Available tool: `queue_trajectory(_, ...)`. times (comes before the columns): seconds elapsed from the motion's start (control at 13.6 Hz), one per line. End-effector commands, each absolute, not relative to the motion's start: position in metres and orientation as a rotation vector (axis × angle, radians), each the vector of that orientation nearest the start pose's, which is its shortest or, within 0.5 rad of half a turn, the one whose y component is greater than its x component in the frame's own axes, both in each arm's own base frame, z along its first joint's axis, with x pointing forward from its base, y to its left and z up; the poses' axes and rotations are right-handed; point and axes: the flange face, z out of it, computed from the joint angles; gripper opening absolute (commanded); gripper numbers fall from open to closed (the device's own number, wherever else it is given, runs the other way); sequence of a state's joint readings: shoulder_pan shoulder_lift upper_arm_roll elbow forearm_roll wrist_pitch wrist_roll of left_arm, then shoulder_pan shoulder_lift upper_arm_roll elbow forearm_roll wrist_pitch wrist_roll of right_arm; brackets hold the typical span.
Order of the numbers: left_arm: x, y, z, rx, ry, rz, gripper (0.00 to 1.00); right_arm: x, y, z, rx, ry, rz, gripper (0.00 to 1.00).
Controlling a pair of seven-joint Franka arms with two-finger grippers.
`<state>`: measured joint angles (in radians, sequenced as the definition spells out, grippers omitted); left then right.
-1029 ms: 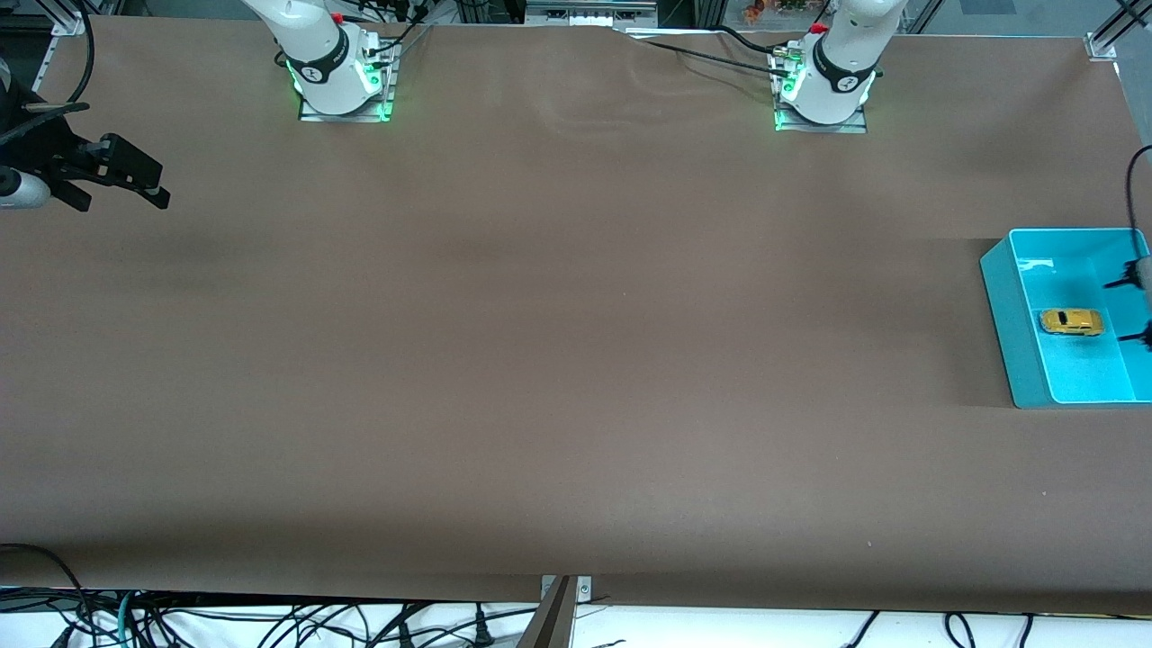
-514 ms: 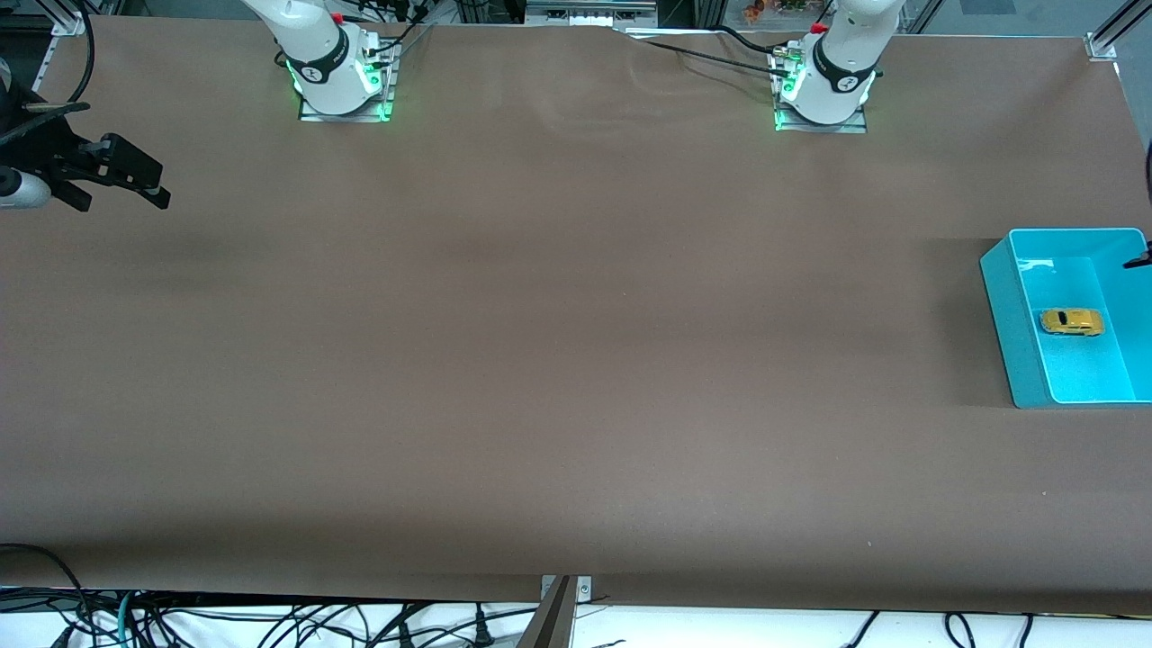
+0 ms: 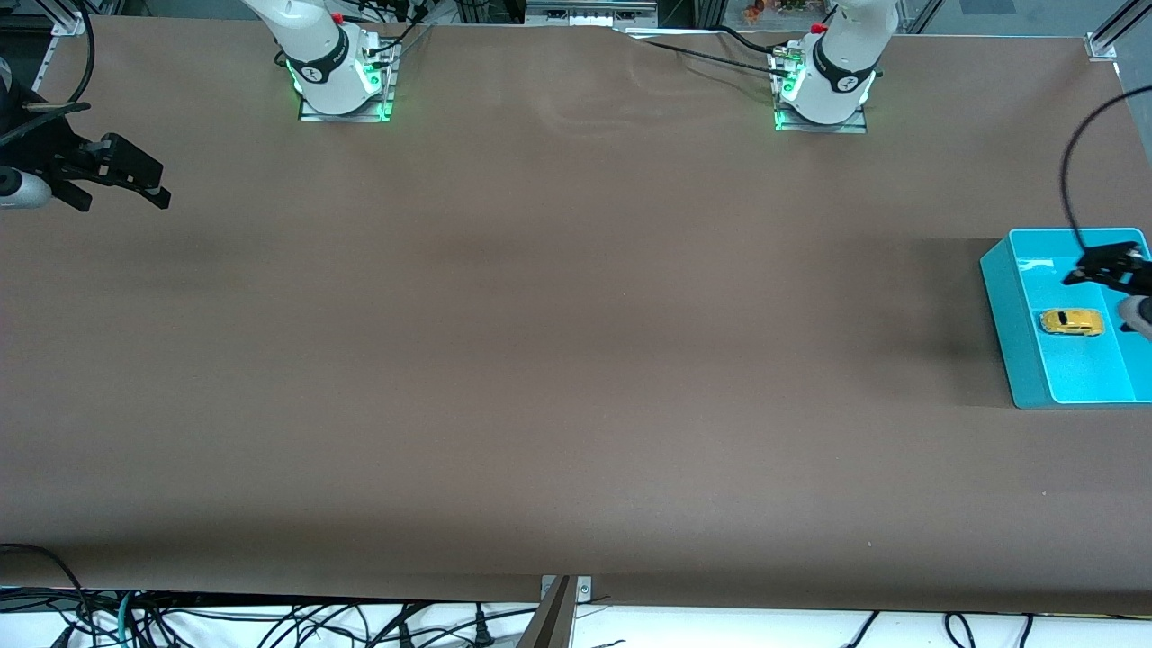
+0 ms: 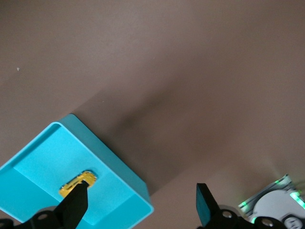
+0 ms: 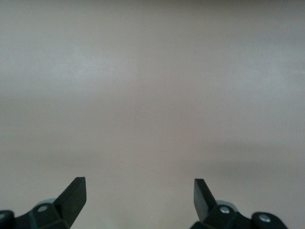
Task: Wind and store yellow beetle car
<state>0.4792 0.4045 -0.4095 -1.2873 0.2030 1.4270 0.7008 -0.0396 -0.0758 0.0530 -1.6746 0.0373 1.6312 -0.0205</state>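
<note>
Now the yellow beetle car (image 3: 1071, 322) sits in the teal bin (image 3: 1006, 315) — left claw (image 4: 140, 205) spread above it, right claw (image 3: 121, 184) spread, waiting over the desk (image 3: 558, 360).

Yellow beetle car (image 3: 1071, 322) lies in bin (image 3: 1006, 315), at left arm's table end.

I work in a robotics lab. My two white arm bases (image 3: 340, 72) are bolted to a broad worktop (image 3: 540, 360) under brown sheeting, each glowing green at the foot. Aluminium framing (image 3: 67, 18) stands at the corners, and loose cables (image 3: 270, 621) tangle below the worktop's near edge.
</note>
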Motion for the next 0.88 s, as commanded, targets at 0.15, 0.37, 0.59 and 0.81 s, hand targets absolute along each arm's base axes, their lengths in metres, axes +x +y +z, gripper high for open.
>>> queue_trajectory(0.15, 0.614, 0.04, 0.538, -3.083, 0.525, 0.352, 1.0, 0.534, 0.014, 0.629, -3.106, -0.046, -0.057, 1.0)
queue_trajectory(0.37, 0.606, 0.016, 0.569, -3.052, 0.353, 0.202, 1.0, 0.534, 0.014, 0.629, -3.106, -0.043, -0.055, 1.0)
queue_trajectory(0.59, 0.58, 0.007, 0.583, -3.134, 0.158, -0.012, 1.0, 0.534, 0.015, 0.629, -3.107, -0.046, -0.055, 1.0)
queue_trajectory(0.81, 0.567, 0.001, 0.58, -3.14, -0.018, -0.043, 1.0, 0.534, 0.015, 0.629, -3.107, -0.048, -0.055, 1.0)
